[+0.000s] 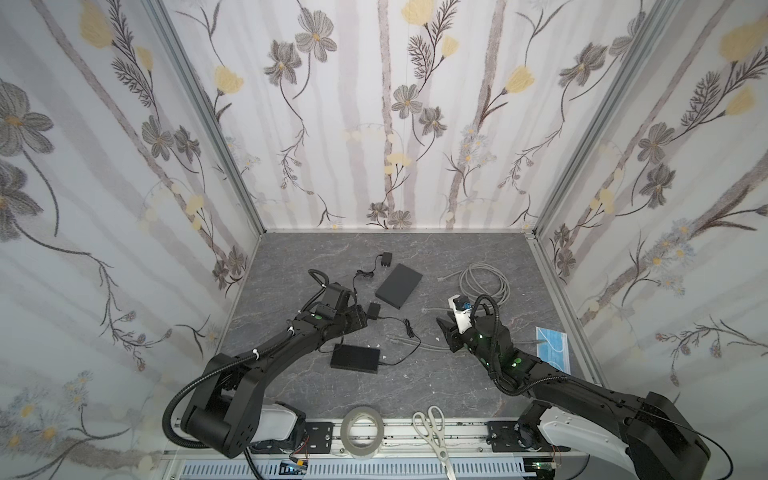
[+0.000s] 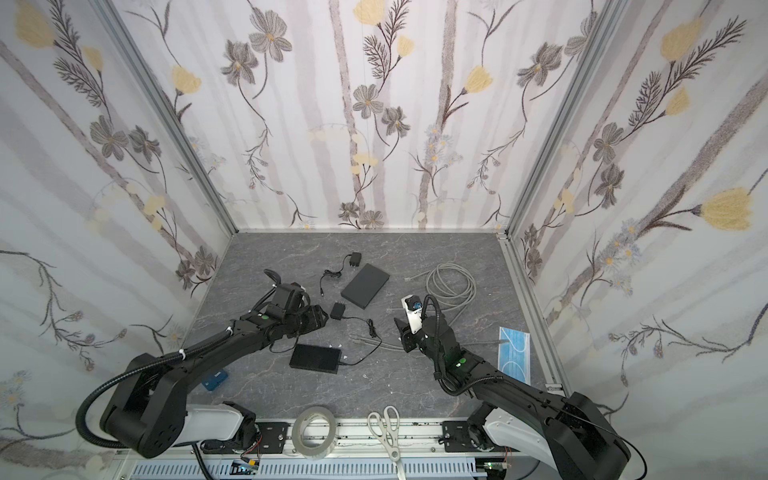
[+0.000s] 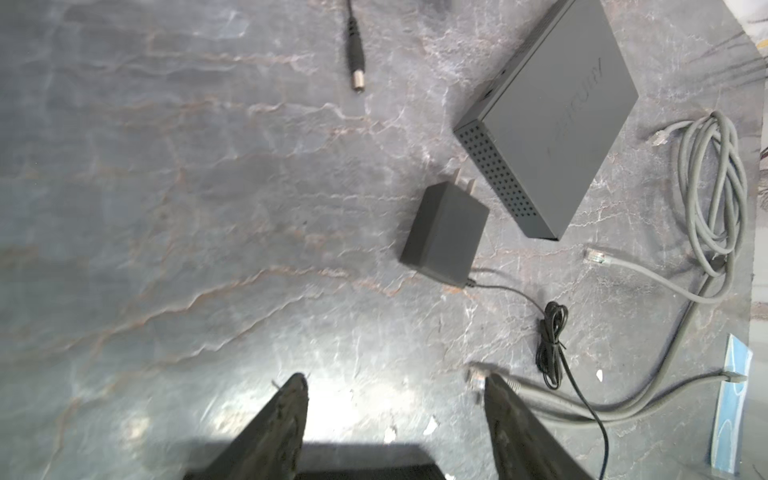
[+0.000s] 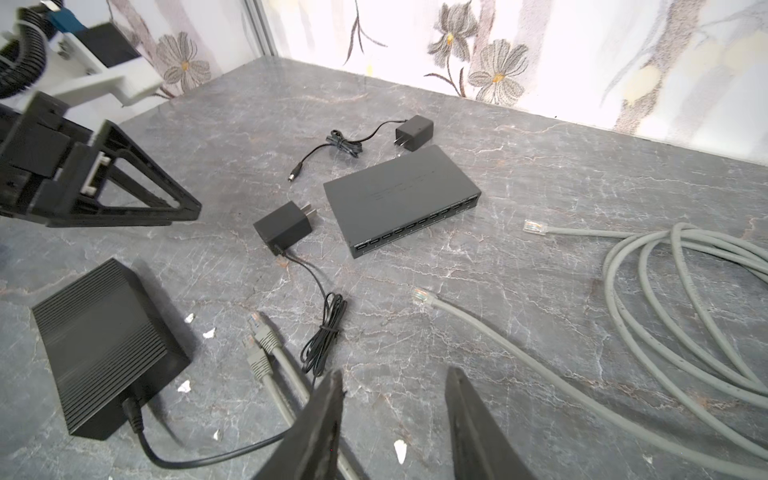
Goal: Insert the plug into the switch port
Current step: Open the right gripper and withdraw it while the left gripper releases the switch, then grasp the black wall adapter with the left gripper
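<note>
Behind left jaws | grey plug point(image 3: 476, 375) partly hidden | scissors point(image 1: 435, 433) cropped

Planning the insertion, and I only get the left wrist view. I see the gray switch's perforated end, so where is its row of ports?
Observer: The right wrist view shows the port row along the long side of the switch, the side turned toward the right gripper.
Operator: Is that gripper carrying anything?
Observer: No, its jaws stand apart with nothing between them.
Operator: Any adapter besides the one I see?
Observer: Yes, a second power adapter lies beyond the switch, nearer the back wall.
</note>
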Controlling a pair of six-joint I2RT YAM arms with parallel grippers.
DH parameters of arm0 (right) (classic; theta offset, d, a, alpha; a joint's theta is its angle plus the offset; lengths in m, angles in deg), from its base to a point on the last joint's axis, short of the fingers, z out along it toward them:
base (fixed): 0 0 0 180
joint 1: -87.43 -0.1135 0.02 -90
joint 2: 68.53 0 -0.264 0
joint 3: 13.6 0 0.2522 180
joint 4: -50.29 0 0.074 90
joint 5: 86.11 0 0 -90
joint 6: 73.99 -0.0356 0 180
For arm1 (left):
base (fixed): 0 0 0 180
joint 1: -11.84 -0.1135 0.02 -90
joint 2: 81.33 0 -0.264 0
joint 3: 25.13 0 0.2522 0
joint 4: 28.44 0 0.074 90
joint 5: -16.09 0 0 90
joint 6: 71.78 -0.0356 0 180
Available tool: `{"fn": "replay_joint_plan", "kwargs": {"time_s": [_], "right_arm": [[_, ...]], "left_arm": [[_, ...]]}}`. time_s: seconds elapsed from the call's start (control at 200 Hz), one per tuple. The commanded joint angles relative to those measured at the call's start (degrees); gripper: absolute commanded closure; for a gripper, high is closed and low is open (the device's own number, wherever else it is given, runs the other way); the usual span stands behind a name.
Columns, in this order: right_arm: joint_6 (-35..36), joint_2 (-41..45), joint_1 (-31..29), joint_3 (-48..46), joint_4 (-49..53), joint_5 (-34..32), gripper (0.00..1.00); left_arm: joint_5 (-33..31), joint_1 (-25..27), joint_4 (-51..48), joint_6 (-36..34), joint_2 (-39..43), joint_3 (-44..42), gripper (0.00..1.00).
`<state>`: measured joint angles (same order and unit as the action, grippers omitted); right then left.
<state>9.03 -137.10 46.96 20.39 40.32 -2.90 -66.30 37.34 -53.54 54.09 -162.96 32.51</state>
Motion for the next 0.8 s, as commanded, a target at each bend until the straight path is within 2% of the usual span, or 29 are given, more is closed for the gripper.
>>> {"fn": "replay_joint_plan", "kwargs": {"time_s": [0.0,0.145,0.25,0.485,0.699,0.794], "right_arm": [[0.74,-0.17,0.88,-1.33,-6.40,-4.97,0.57],[-0.08,1.41,0.86,-5.89,-13.50,-4.47,0.56],[1.12,1.65,0.93,-4.98,-11.53,-5.90,0.56],[1.43,1.05,0.88,-3.88,-9.78,-6.06,0.56],[1.80,1.51,0.90,-3.48,-8.42,-6.65,0.57],[1.80,2.01,0.90,-3.70,-8.10,-6.69,0.56]], "left_arm": [[-0.87,0.97,-1.87,-3.55,-6.66,6.52,0.32],[-5.16,2.17,-7.16,-7.92,-17.12,16.15,0.33],[-7.08,2.09,-9.58,-9.20,-21.65,20.01,0.35],[-6.74,2.50,-9.66,-9.60,-25.89,22.72,0.38],[-6.65,3.40,-8.92,-9.55,-25.37,21.18,0.39],[-6.98,3.60,-8.66,-9.51,-24.96,20.00,0.43]]}}
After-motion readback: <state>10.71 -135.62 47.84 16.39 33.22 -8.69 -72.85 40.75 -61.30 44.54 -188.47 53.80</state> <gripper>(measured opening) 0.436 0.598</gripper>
